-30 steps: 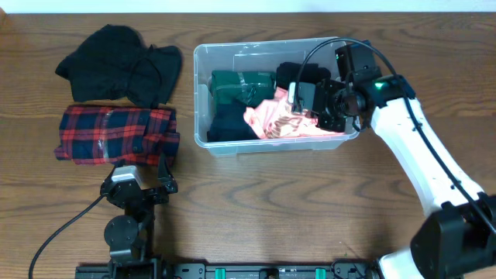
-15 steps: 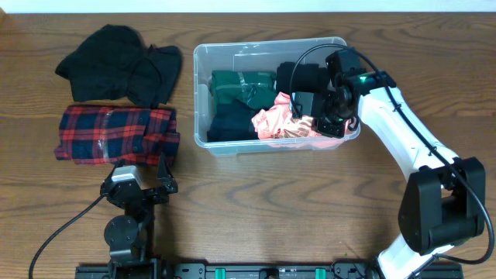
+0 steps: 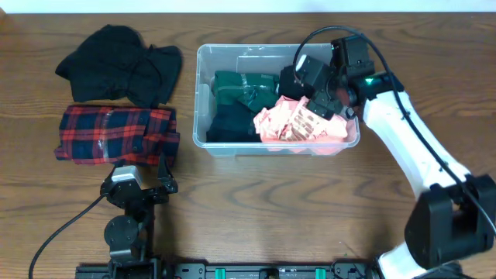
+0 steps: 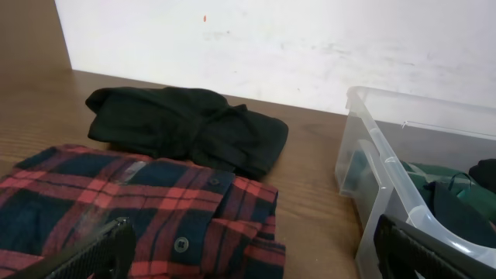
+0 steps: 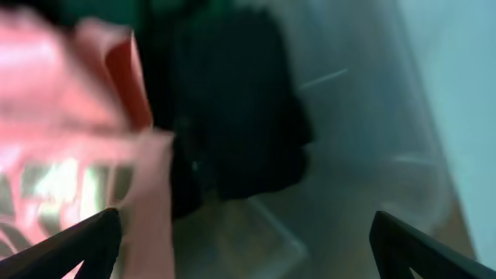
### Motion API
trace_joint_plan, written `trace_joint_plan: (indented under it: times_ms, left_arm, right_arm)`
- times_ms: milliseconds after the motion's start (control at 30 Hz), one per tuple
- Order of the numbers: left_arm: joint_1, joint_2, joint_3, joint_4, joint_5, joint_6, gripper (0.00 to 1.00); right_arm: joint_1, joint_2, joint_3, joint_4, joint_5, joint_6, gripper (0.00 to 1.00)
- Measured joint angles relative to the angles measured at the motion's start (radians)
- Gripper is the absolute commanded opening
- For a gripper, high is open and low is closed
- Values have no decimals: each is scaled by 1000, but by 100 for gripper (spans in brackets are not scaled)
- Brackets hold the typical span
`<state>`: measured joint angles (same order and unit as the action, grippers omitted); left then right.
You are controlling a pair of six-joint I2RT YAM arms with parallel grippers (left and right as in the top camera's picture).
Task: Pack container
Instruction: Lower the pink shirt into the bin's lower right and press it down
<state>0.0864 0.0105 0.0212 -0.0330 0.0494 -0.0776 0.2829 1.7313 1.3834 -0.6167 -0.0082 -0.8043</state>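
Container (image 3: 198,93), clear, mid-table, long axis left to right, part-filled with clothes (image 3: 298,124). Right gripper (image 3: 310,94) over its right end, fingers spread wide, empty. Left gripper (image 3: 141,169), likewise spread and empty, nearest the plaid shirt (image 3: 116,133); container lies ahead to its right.

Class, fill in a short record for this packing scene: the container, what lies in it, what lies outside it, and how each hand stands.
vessel: clear plastic container, on the wooden table
inside: green garment, dark garment, pink garment, black bundle
outside: black garment and plaid shirt, both left of the container
right side: right hand open, over the container's right end, gripping nothing
left side: left hand open, empty, by the plaid shirt's near edge
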Motion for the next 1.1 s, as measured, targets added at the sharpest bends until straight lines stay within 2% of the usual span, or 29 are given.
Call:
trace_joint_plan:
  times_ms: [33, 67, 100, 167, 367, 633, 800, 1100]
  left_arm:
    - [0, 0, 0, 0, 0, 0, 98]
    - [0, 0, 0, 0, 0, 0, 98]
    - [0, 0, 0, 0, 0, 0, 98]
    - [0, 0, 0, 0, 0, 0, 98]
    - [0, 0, 0, 0, 0, 0, 98]
    - [0, 0, 0, 0, 0, 0, 98]
    - [0, 0, 0, 0, 0, 0, 98]
    - [0, 0, 0, 0, 0, 0, 98]
  right_arm:
    - [9, -13, 3, 1, -6, 14, 89]
    - [17, -24, 8, 0, -19, 29, 65]
    - [25, -32, 10, 1, -35, 45, 46]
    - [37, -37, 11, -2, -74, 90, 1]
    - [51, -37, 11, -10, -199, 280, 1]
    - [51, -32, -24, -8, -240, 573, 1]
    - [55, 22, -65, -13, -247, 640, 1]
    - [69, 136, -89, 42, -233, 670, 2]
